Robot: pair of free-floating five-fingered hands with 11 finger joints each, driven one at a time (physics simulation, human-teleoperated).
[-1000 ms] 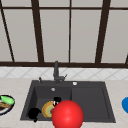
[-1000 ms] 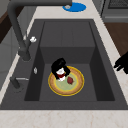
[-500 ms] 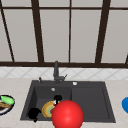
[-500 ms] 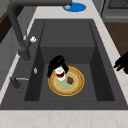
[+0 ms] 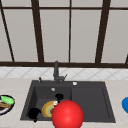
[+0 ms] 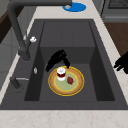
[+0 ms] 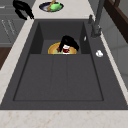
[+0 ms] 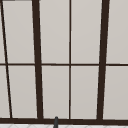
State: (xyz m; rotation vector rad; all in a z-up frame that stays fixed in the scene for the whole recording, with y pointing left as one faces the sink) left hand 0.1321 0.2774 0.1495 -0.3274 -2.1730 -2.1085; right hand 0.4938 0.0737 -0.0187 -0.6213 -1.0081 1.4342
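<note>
Cup [image 6: 61,73] stands upright on the yellow plate [image 6: 76,88] in the sink's [image 6: 67,32] deep left basin, beside a small red morsel [image 6: 70,80]. The right hand [image 6: 57,58] hangs just over it on the sink's left side, fingers apart and pointing down, clasping nothing. A second ago it covered the cup; now it has drawn back. The left hand [image 6: 122,62] floats at the counter's front edge, fingers curled, empty.
</note>
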